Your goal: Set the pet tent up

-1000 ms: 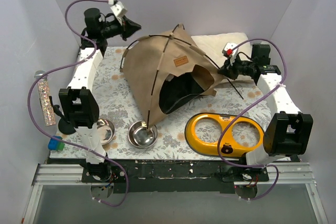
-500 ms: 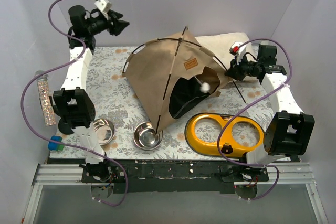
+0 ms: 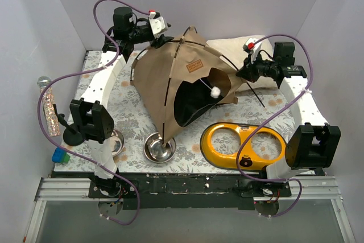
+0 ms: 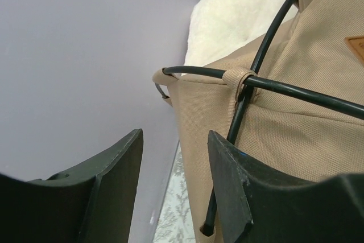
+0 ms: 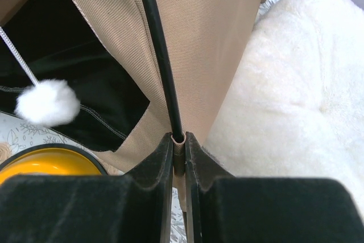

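**Pet tent standing; right rear corner under grip, apex unheld**

Location. The pet tent (image 3: 176,83) stands as a pyramid on the middle-back of the table (image 3: 114,86). Its arched doorway faces the near right, and the pom-pom (image 3: 216,90) hangs in the opening. The near corner reaches the rim of a steel bowl (image 3: 158,147); I cannot tell whether it rests inside the bowl. The cream cushion (image 3: 242,45) lies behind and to the right, touching the tent wall. The yellow bowl stand (image 3: 244,143) sits apart, in front.

End effectors. The right gripper (image 5: 178,140) is clenched partway up a rod (image 5: 158,55), where the rod enters the fabric pocket at the tent's right rear corner. The left gripper (image 4: 173,140) hovers at the tent's peak with its jaws apart and nothing between them. The crossing of the rods lies just beside its right finger.

Step in hand. In my judgement the frame is up and the work is at the squaring stage: seating the corner and settling the shape.

Next move. The right arm needs to press or draw its corner outward without bending the rod out of its pocket. The left gripper should centre on the rod crossing before closing. The near corner also wants lifting off the bowl rim, so the base lies flat.

Risk. Letting go of the right corner under rod tension may spring the tent sideways into the cushion.
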{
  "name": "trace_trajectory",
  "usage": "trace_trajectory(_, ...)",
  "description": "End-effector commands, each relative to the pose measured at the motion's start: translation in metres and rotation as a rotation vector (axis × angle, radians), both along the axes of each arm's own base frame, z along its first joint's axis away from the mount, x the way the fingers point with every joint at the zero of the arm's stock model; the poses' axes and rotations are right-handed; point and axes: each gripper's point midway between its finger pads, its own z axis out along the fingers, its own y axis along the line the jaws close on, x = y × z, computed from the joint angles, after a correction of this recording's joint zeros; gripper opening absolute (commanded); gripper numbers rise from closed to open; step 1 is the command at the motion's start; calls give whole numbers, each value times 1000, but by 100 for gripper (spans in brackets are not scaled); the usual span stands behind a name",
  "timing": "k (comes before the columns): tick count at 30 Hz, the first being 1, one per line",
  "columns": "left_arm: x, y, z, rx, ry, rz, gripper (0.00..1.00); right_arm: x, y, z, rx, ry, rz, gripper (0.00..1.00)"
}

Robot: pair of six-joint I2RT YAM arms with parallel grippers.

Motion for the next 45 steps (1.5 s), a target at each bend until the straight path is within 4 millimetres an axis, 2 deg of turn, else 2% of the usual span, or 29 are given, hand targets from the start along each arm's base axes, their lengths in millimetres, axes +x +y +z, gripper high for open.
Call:
trace_trajectory(1,-23,-1,13,75,-80,-24,49,-3,18,56,56,-122,36,1)
trace_trajectory(4,-25,2,17,75,-77,-11,47,-3,17,54,48,-116,26,1)
trace_trajectory(10,-45,13,42,49,-130,10,49,-4,14,52,36,-124,18,1)
trace_trajectory(13,-48,21,40,71,-150,27,51,-3,15,52,38,-123,20,1)
trace_trajectory(17,-55,21,41,76,-152,8,51,-2,16,53,40,-120,22,1)
trace_trajectory(21,-41,22,26,110,-143,29,51,-4,17,55,42,-128,34,1)
trace_trajectory(29,-5,8,18,170,-201,103,47,-8,18,56,47,-126,49,1)
trace_trajectory(34,3,-2,21,165,-222,120,43,-9,18,55,43,-128,56,1)
trace_trajectory(38,3,-12,13,190,-250,103,41,-10,21,55,51,-123,64,1)
trace_trajectory(40,2,-17,11,201,-265,94,38,-10,24,55,51,-123,70,1)
trace_trajectory(41,2,-20,10,203,-269,92,32,-9,24,56,51,-125,69,1)
trace_trajectory(42,1,-22,11,198,-273,89,24,-10,25,55,51,-120,73,1)
trace_trajectory(43,1,-24,11,190,-263,87,8,-10,24,54,51,-118,72,1)
trace_trajectory(44,0,-24,12,180,-254,90,0,-9,24,54,49,-118,69,1)
trace_trajectory(45,1,-24,12,173,-243,97,0,-9,23,53,47,-117,66,1)
